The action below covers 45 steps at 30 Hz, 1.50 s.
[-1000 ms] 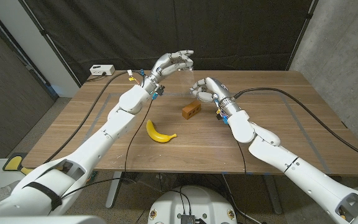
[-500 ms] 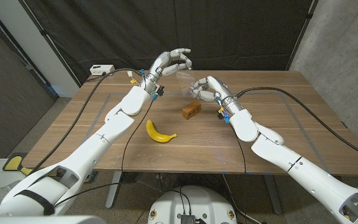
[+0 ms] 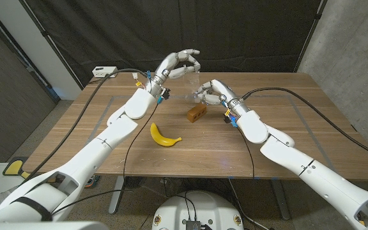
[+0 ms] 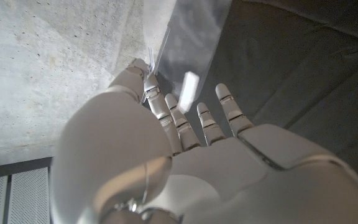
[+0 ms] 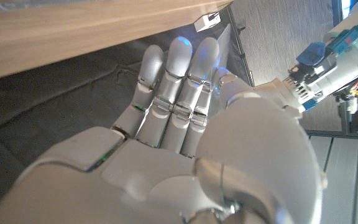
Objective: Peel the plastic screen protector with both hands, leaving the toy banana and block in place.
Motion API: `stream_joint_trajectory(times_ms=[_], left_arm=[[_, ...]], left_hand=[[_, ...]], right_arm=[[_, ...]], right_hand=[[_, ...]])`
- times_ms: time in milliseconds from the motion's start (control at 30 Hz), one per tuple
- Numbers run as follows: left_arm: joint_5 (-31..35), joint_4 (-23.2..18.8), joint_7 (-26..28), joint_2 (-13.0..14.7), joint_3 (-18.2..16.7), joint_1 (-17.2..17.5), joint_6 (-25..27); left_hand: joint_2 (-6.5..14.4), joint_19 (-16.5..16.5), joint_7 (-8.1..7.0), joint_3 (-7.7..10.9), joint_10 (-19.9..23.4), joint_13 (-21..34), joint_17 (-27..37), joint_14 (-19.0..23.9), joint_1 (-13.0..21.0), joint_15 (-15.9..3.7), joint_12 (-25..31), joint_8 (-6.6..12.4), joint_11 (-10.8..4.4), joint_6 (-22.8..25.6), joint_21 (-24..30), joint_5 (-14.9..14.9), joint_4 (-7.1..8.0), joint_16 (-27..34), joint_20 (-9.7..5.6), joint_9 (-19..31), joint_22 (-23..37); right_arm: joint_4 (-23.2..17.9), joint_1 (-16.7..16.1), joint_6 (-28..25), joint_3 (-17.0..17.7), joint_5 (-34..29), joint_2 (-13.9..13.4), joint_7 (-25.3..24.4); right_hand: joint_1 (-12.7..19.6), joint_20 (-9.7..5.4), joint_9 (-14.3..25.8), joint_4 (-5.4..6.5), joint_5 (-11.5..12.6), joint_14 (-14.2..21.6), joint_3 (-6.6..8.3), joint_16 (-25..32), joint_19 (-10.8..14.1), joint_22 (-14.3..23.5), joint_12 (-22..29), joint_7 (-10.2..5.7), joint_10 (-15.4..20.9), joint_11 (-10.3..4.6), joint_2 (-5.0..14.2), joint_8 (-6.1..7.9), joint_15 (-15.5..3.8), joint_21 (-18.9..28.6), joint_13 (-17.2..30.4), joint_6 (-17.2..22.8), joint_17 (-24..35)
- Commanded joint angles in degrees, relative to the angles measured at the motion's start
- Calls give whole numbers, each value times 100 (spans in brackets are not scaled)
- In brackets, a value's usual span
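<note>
Held up above the desk's (image 3: pixel 286 128) far middle, the clear screen protector (image 3: pixel 187 82) is pinched between the left hand (image 3: pixel 183 62) and right hand (image 3: pixel 208 91), apparently mid-peel, while banana (image 3: pixel 163 135) and block (image 3: pixel 197 112) lie untouched mid-desk.

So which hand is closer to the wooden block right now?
Right. The right hand hovers just behind the block; the left hand is raised farther back.

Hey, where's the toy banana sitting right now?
In the head view the toy banana lies on the wooden table, left of centre beside the left arm, nearer the robot than the brown block.
</note>
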Motion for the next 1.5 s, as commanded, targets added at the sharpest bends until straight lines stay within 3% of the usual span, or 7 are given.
stream_joint_trajectory(times_ms=[33, 133, 600, 967, 1033, 1133, 1500], left_arm=[[1348, -550, 255, 322, 17, 95, -103], [1817, -793, 302, 495, 21, 111, 16], [3123, -1511, 229, 1032, 214, 11, 375], [4874, -1828, 2009, 1063, 420, 224, 675], [5500, -1879, 2571, 1055, 513, 283, 932], [6049, -1964, 2951, 1145, 662, 274, 1262], [6394, -1982, 3317, 1492, 1160, 3, 1702]], left_hand=[[-17, -73, -217, -23, -25, 33, 31, -77, 12, -285, 19, 446, 19, 533, -26, 38, 6, -13, -17, 241, 11], [-2, -79, -193, -24, -21, 52, 41, -112, 33, -314, 30, 441, 15, 567, -26, 45, 5, -24, -33, 223, 12], [56, -99, -62, -55, 69, 131, 76, -241, 71, -380, 114, 443, 10, 582, -19, 10, 21, -65, -183, 277, 14], [53, -89, -121, -102, 56, 179, 97, -269, 76, -408, 136, 451, 11, 541, -5, -8, 29, -67, -250, 359, 16], [50, -92, -147, -112, 53, 186, 101, -266, 70, -422, 139, 465, 10, 568, -5, -9, 34, -64, -259, 372, 16], [42, -95, -191, -132, 54, 198, 105, -265, 58, -429, 145, 474, 9, 578, -4, -11, 42, -62, -281, 391, 15], [25, -93, -221, -190, 98, 241, 123, -248, 39, -505, 183, 466, 4, 637, 2, -12, 61, -48, -314, 374, 12]], right_arm=[[-406, -37, -613, 358, 1581, -11, 750], [-524, -120, -673, 399, 1586, -51, 570], [-864, -447, -636, 940, 3048, -351, 906], [-759, -370, -721, 1028, 3818, -427, 1278], [-733, -336, -756, 1061, 4001, -437, 1402], [-703, -301, -833, 1112, 4265, -447, 1565], [-656, -287, -1110, 1277, 4831, -380, 1745]], right_hand=[[21, -780, 27, -46, 91, 347, 163, 76, 121, 125, 52, 79, 63, -5, -94, 32, -319, 36, 24, 383, 141], [9, -785, 46, -47, 129, 363, 231, 102, 142, 173, 59, 91, 100, -5, -132, 35, -317, 20, 13, 399, 221], [0, -798, 67, -44, 227, 418, 375, 93, 215, 196, 87, 150, 154, 4, -220, -7, -314, 42, 16, 447, 430], [17, -803, 95, -49, 285, 438, 444, 73, 242, 205, 107, 155, 173, 8, -253, -31, -315, 63, 26, 490, 558], [20, -808, 103, -50, 294, 442, 454, 70, 241, 195, 112, 153, 164, 13, -260, -36, -314, 54, 39, 487, 578], [25, -796, 95, -50, 305, 448, 470, 68, 262, 229, 114, 159, 178, 9, -266, -50, -313, 78, 29, 502, 614], [59, -800, 111, -51, 345, 504, 516, 45, 309, 256, 120, 187, 179, 23, -277, -91, -316, 65, 30, 531, 704]])
